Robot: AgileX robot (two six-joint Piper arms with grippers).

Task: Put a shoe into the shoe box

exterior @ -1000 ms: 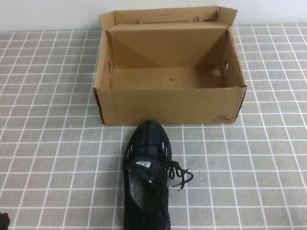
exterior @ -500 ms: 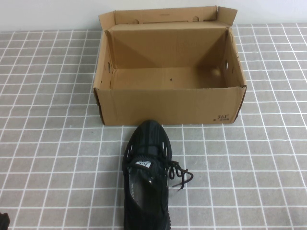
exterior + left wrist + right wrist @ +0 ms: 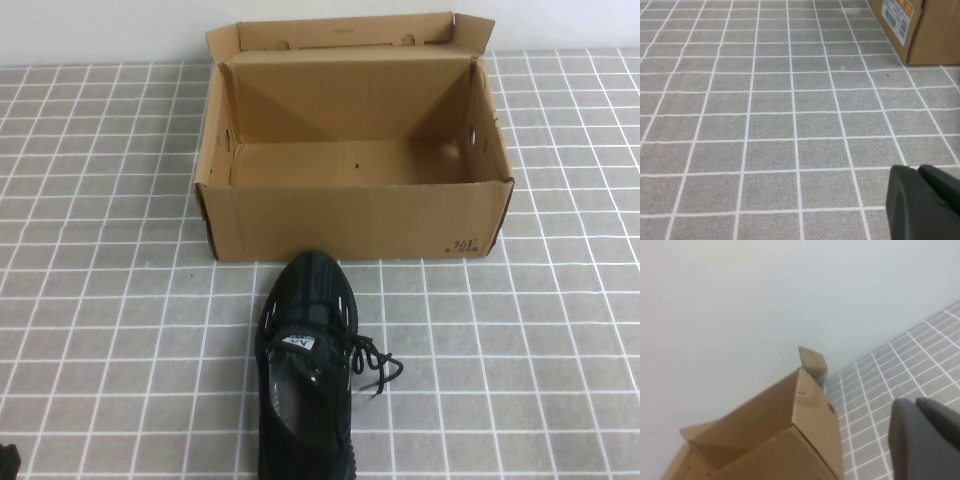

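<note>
The shoe (image 3: 306, 370) lies on the tiled surface (image 3: 520, 360) just in front of the shoe box (image 3: 352, 215), toe pointing at the box's front wall and almost touching it, heel toward the robot. No fingers are near it. The left gripper (image 3: 924, 202) shows in the left wrist view as a dark matte shape low over bare tiles, well to the shoe's left, its two tips pressed together with only a seam between them. The right gripper (image 3: 925, 442) hangs raised off to the box's right side; only a dark grey rounded edge of it shows, and its tips are closed together.

The shoe is black ribbed knit with small white dashes along the sides, a white tongue label, grey lining and loose black laces spilling to its right. The box is brown corrugated cardboard, open-topped, flaps standing up, with round holes in its side walls, small dark print at its lower front right corner and a white-and-orange label (image 3: 898, 17) on its left wall. The surface is a grey, grainy mat with white grid lines.
</note>
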